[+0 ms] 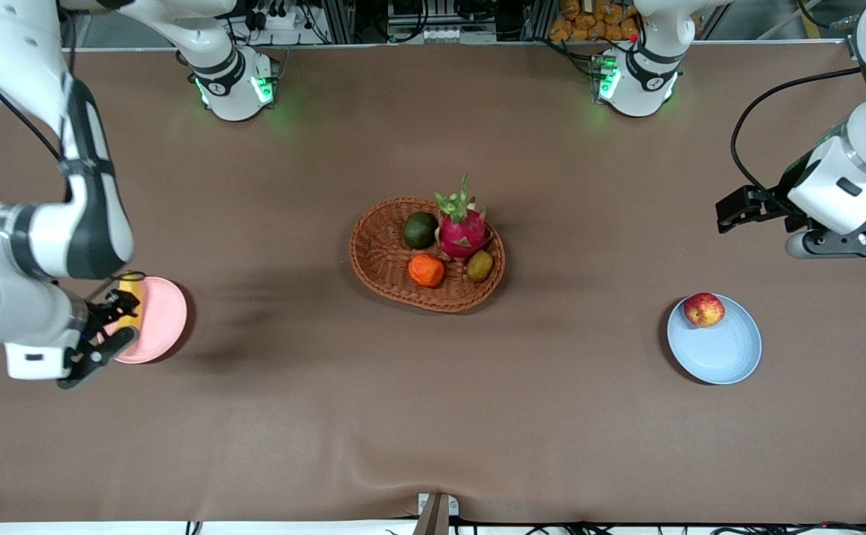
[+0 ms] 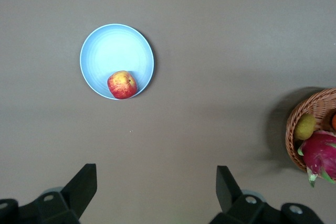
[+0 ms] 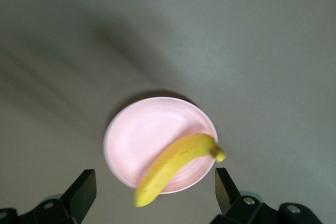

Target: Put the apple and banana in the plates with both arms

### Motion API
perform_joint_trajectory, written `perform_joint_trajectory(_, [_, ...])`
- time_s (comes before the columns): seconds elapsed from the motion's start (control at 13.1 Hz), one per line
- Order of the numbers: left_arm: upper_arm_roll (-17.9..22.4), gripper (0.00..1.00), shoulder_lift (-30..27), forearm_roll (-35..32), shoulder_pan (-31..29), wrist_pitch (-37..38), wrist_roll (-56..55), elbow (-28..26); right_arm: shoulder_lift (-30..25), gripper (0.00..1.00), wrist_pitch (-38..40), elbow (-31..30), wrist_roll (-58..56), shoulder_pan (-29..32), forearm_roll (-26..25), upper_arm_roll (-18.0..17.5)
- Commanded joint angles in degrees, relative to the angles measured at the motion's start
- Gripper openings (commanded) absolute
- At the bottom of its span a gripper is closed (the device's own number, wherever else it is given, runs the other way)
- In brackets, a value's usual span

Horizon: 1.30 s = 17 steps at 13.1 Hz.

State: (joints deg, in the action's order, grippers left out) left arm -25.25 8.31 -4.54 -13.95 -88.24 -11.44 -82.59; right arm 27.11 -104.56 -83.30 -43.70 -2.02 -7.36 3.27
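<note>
Grippers wide apart, both fruits on plates.
Right gripper (image 1: pixel 109 334) over pink plate (image 1: pixel 161 319) bearing banana (image 3: pixel 176 166); left gripper (image 1: pixel 734 212) at two o'clock of blue plate (image 1: pixel 726 353), apple (image 1: pixel 704 309) inside.

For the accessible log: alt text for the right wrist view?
A yellow banana lies across a pale pink plate on the brown table, its ends overhanging the rim. The right tool is above it, fingers open and empty.

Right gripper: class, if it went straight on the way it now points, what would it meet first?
Probably the banana lying on the pink plate: the right gripper, jaws open, points down at it. Depth is unclear.
</note>
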Motion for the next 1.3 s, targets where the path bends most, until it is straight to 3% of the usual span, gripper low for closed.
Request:
perform_joint_trajectory(0.0, [0.02, 1.0, -1.45, -0.56, -0.56, 1.05, -0.43, -0.03, -7.66, 1.0, 5.05, -2.13, -0.25, -1.4, 3.66, -0.2])
perform_joint_trajectory(0.23, [0.11, 1.0, -1.45, -0.64, -1.7, 1.05, -0.34, 0.06, -14.77, 1.0, 9.54, -4.83, 8.25, -3.43, 4.45, -0.2])
perform_joint_trajectory(0.38, [0.2, 1.0, -1.45, -0.64, -1.87, 1.05, -0.08, 0.23, -20.49, 1.0, 9.9, -9.76, 15.97, -3.61, 7.0, -0.2])
perform_joint_trajectory(0.53, [0.11, 1.0, -1.71, -0.64, -1.87, 1.05, -0.51, 0.23, -23.57, 1.0, 13.92, -10.48, 25.1, -3.43, 9.11, -0.2])
perform_joint_trajectory(0.91, [0.11, 1.0, -3.99, -0.64, -3.28, 1.48, 0.45, -0.29, -28.07, 1.0, 19.64, -8.56, 43.93, -1.15, 10.6, -0.11])
perform_joint_trajectory(1.14, [0.37, 1.0, -4.52, -0.47, -3.11, 1.66, 0.45, -0.21, -27.98, 1.0, 21.32, -5.38, 46.69, 1.47, 10.61, -0.37])
perform_joint_trajectory(1.22, [2.55, 1.0, -5.22, -0.47, -1.02, 1.75, 0.36, -0.47, -27.98, 1.0, 21.76, -5.03, 46.69, 2.01, 10.61, -0.64])
